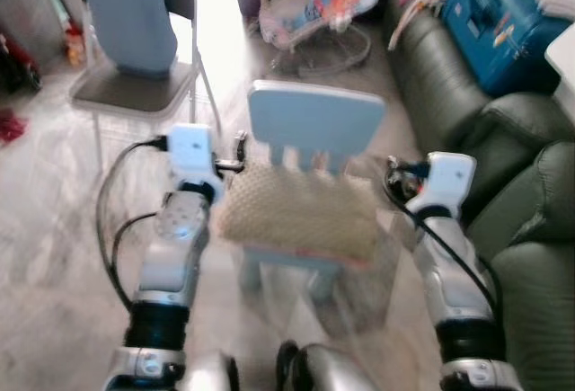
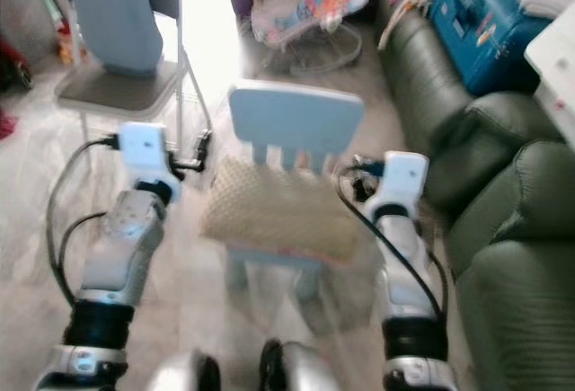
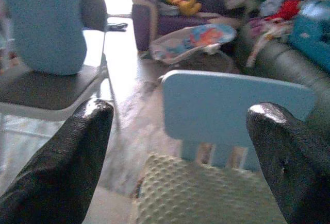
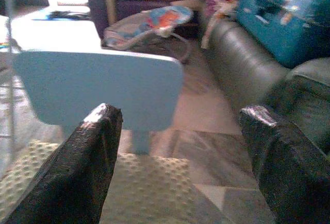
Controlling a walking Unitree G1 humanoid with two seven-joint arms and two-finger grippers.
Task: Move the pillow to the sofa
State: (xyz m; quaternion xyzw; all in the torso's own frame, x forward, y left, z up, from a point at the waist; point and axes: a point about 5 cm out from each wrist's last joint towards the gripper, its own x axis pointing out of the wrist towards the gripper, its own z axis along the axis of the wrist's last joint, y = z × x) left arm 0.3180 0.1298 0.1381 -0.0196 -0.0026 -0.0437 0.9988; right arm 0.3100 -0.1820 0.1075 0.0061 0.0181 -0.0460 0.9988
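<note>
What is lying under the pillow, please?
The pillow lies on the seat of a small light blue chair. The seat's front edge and the legs show below it. The seat surface itself is covered, so anything else there cannot be seen.

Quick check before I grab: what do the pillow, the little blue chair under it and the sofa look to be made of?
Pillow: beige fabric, probably knit or quilted, judging by its raised dotted texture in the wrist views. Small chair: likely molded plastic, with a smooth, matte, even light-blue surface and rounded corners. Sofa: dark green leather or faux leather, shown by its soft sheen and puffy, creased cushions; which one is unclear.
</note>
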